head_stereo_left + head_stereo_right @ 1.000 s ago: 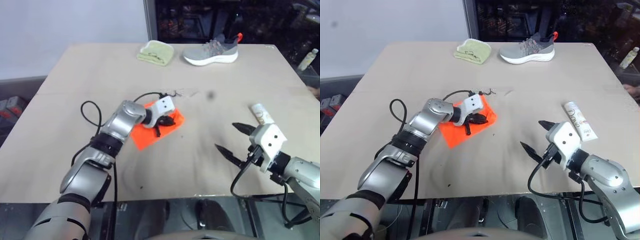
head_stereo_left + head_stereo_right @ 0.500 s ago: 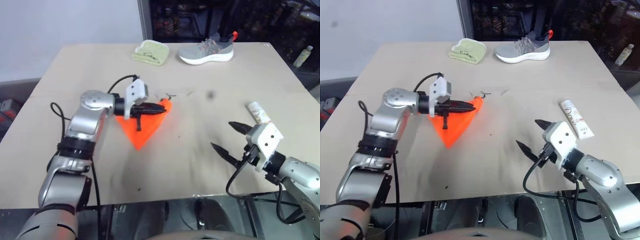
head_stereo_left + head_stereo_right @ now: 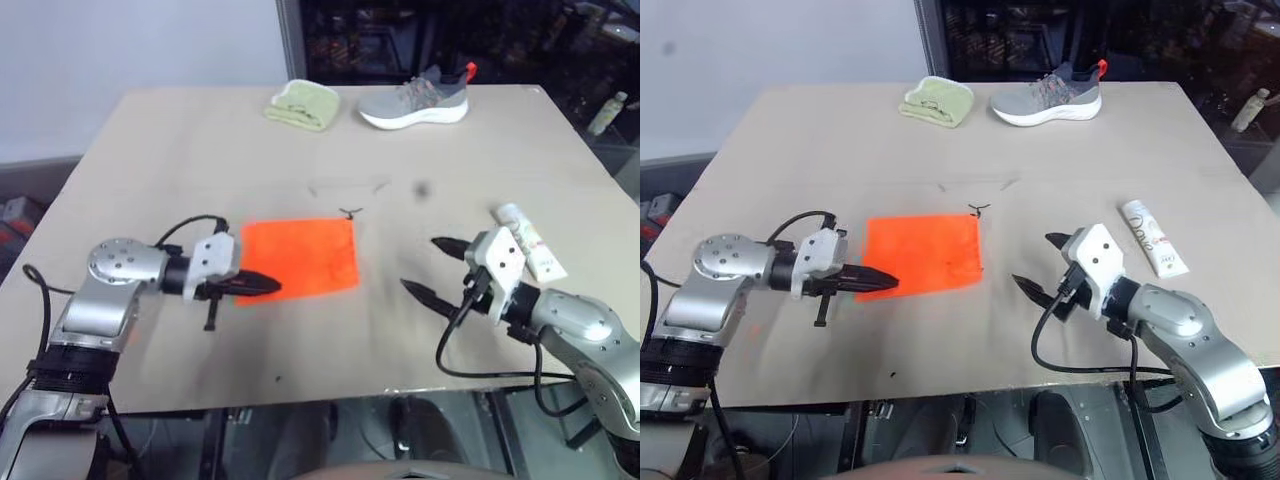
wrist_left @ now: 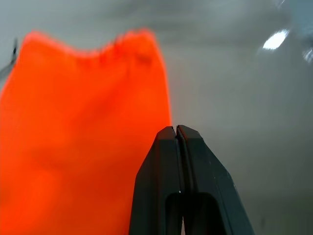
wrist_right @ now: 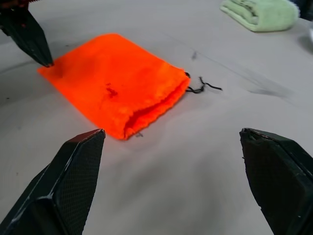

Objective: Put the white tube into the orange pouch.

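Observation:
The orange pouch (image 3: 300, 257) lies flat on the table, its mouth and thin black cord (image 3: 350, 212) turned toward my right side. My left gripper (image 3: 272, 287) is shut, its tips at the pouch's near left corner, and appears to pinch the fabric there. In the left wrist view the shut fingers (image 4: 166, 161) meet the pouch's (image 4: 73, 137) edge. The white tube (image 3: 530, 240) lies flat near the table's right edge. My right gripper (image 3: 425, 266) hovers open between pouch and tube, holding nothing. In the right wrist view the pouch (image 5: 112, 88) lies ahead between its spread fingers.
A folded light-green cloth (image 3: 302, 103) and a grey shoe (image 3: 415, 100) sit at the table's far edge. A small pale bottle (image 3: 605, 113) stands beyond the table on the right. Bare tabletop (image 3: 420, 190) lies between the pouch and the tube.
My left gripper has drawn back to the left and toward me. The pouch, lifted half a second ago, now lies spread flat. My right gripper edged slightly left.

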Motion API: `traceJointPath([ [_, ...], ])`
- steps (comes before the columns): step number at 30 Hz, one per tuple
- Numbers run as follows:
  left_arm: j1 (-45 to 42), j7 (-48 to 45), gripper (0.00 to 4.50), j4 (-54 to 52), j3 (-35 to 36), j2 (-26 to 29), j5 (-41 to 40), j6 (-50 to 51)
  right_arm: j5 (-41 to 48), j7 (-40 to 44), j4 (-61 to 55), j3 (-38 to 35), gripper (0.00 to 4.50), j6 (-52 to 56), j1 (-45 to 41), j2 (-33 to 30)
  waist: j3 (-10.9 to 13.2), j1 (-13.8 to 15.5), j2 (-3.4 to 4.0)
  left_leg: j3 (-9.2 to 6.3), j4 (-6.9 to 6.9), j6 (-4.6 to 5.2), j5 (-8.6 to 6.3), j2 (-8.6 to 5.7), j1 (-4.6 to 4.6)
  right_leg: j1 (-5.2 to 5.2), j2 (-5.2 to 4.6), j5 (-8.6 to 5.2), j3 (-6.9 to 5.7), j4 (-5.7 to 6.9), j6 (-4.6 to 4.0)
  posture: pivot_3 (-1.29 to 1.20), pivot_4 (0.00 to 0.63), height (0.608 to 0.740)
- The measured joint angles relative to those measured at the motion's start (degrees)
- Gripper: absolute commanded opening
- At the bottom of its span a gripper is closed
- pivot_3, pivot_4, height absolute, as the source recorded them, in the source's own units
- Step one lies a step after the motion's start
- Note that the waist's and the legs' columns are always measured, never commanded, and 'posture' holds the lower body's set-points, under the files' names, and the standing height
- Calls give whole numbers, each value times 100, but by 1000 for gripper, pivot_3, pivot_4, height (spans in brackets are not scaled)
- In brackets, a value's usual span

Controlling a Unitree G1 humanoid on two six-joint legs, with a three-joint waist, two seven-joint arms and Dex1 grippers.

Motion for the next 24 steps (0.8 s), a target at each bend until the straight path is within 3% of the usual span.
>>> traceJointPath([
  [3, -113, 233, 757, -525, 17, -45, -568, 1193, 12, 47, 169, 9, 4500, 9, -29, -1, 0, 43, 0, 0, 1, 1, 0, -1, -2, 0, 0, 3, 0, 0, 7, 0, 150, 740],
  [7, -535, 1095, 2616, -1512, 4, -432, -982, 2408, -10, 11, 266, -1, 4500, 1, -73, 1, 1, 40, 0, 1, 1, 0, 0, 1, 2, 0, 6, 4, 1, 4, 8, 0, 150, 740],
  [15, -2071, 2425, 2616, -2240, -1279, -849, -990, 5353, -37, -131, 155, -194, 4500, 29, 101, -38, 1, -19, -4, -1, 12, 1, 0, -6, 3, 2, 9, -6, 2, 25, 26, 0, 150, 740],
  [18, -2499, 2704, 2616, -2078, -2288, -860, -144, 5229, -64, -258, 54, -255, 4500, 112, 125, -43, 1, -69, -3, 8, 10, 0, 0, -10, 8, 1, 10, 2, 12, 26, 12, 0, 150, 740],
  [24, -2516, 2548, 2616, -1207, -3205, -1202, 711, 4234, -103, -377, -52, -264, 4500, 153, 172, -41, 1, -100, -3, 9, 8, 0, 0, -4, 0, -9, 11, 2, 15, 27, 10, 0, 150, 740],
])
